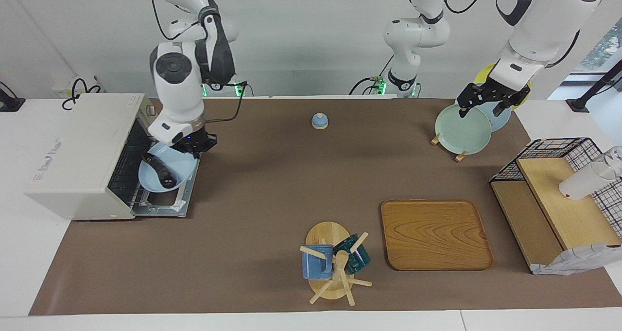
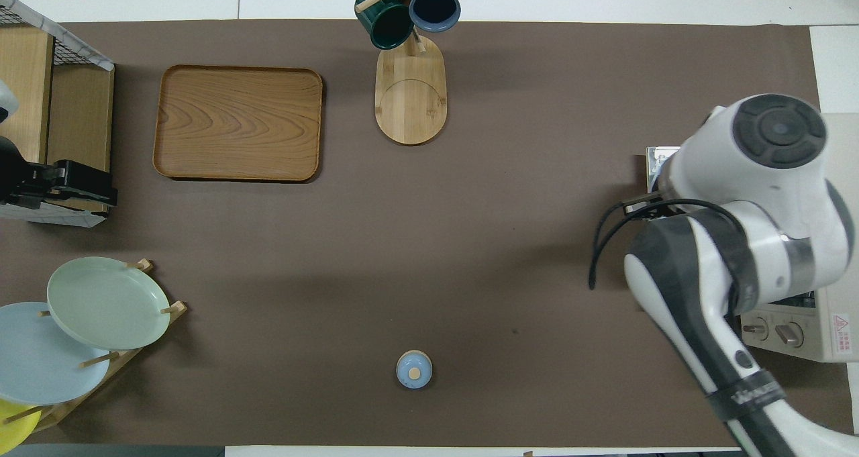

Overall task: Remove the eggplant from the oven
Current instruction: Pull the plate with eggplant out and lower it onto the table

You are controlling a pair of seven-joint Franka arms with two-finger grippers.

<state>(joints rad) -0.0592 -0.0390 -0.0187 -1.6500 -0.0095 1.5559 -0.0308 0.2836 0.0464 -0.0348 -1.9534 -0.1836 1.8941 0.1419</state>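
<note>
One eggplant [image 1: 160, 169] lies on a pale blue plate [image 1: 181, 171], tilted and lifted over the dropped door [image 1: 187, 187] of the white oven [image 1: 80, 156] at the right arm's end of the tabletop [image 1: 272, 185]. Right hand [image 1: 193, 146] is pinched shut on the plate's rim nearer the robots (in the overhead view the arm hides it). Left hand [image 1: 488, 102] waits with fingers spread high up beside the green plate [image 1: 461, 127] in the plate rack [image 1: 459, 157], well apart from the oven.
</note>
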